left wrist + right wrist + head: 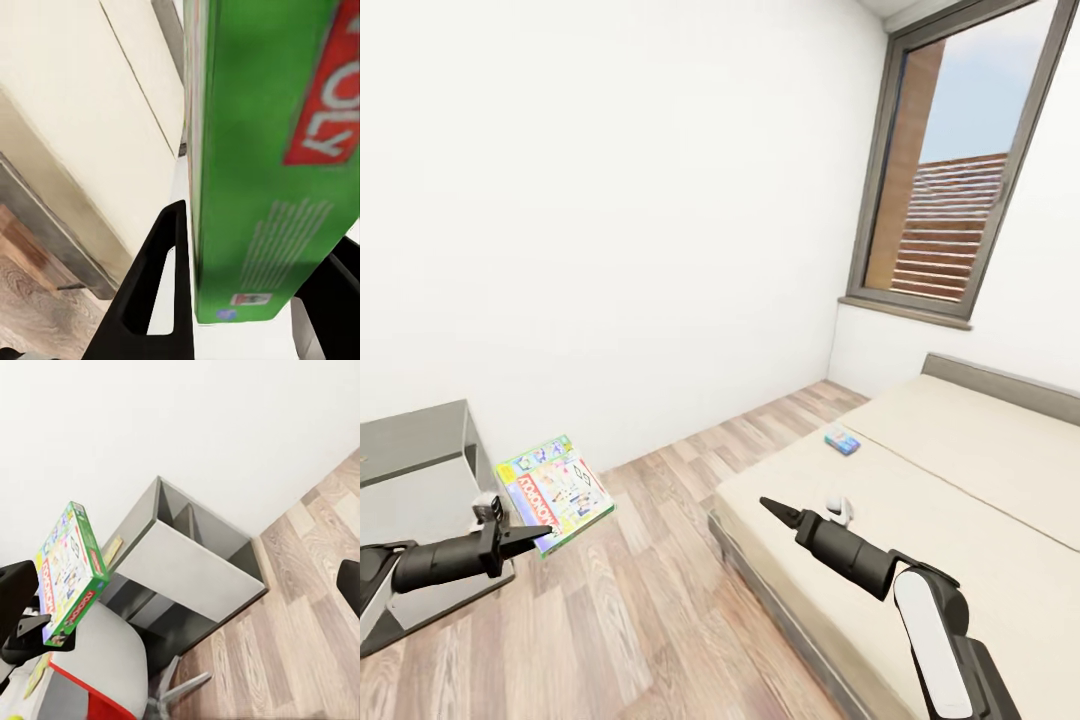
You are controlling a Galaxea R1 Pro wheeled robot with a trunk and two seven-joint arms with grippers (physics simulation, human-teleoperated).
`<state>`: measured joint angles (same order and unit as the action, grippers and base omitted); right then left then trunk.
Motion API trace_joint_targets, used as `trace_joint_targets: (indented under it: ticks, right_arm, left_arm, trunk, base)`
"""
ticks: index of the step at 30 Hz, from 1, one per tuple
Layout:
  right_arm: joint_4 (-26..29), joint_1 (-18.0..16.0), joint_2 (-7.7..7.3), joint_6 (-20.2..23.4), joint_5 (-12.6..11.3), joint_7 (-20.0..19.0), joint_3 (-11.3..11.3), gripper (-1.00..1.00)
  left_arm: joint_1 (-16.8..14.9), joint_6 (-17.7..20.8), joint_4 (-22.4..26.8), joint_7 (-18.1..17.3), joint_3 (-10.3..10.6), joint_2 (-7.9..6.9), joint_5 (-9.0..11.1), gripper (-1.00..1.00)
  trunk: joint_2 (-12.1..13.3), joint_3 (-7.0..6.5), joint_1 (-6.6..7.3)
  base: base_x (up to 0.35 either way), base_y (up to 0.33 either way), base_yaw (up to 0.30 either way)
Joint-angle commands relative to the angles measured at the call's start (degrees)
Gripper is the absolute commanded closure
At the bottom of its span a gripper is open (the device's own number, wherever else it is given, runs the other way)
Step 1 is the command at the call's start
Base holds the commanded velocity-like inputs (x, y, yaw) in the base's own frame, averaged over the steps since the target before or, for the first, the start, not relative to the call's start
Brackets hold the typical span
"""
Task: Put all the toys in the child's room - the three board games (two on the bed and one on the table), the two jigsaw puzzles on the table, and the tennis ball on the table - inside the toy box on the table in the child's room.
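Head view, lower left of frame: left gripper, dark fingers clamped on the near edge of the green-edged board game, which is held off the ground above the wood-plank floor, pastel cover up and tilted. Behind it, at the left edge: dark grey table section with a white slanted panel.

Head view, lower right: right gripper, tip reaching over the near part of the bed; whether its fingers are apart or together cannot be told. Small white object just beside the arm is part of the right gripper. Small blue-cyan board game lying flat on the beige mattress, further up, near the bed's left edge. Grey headboard along the right side; dark-framed window at upper right.

Left wrist view: green side of the board game with red lettered label, gripped between two black fingers.

Right wrist view, left of frame: board game held at its lower edge by the left gripper; grey table unit at centre, against the white wall.
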<state>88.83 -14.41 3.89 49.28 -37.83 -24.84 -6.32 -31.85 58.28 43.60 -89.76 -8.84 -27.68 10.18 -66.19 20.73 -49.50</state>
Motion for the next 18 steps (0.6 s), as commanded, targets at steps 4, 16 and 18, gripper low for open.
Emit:
trace_joint_targets:
  ticks: [4,16,18]
  right_arm:
    - [0.0,0.0,0.03,0.4,0.1,-0.3,-0.2,-1.00]
    - [0.0,0.0,-0.03,0.4,0.1,-0.3,-0.2,-1.00]
    - [0.0,0.0,-0.10,0.4,0.1,-0.3,-0.2,-1.00]
  left_arm:
    - [-0.1,0.5,0.0,-0.2,0.0,0.03,0.0,1.00]
    - [-0.1,0.5,0.0,-0.2,0.0,-0.04,0.0,1.00]
    - [-0.1,0.5,0.0,-0.2,0.0,-0.02,0.0,1.00]
  trunk:
    - [1.6,-0.66,0.88]
    - [6.4,-2.81,3.52]
    - [7.2,-3.17,3.96]
  base:
    - [0.000,0.000,0.291]
    - [0.000,0.000,0.291]
    - [0.000,0.000,0.291]
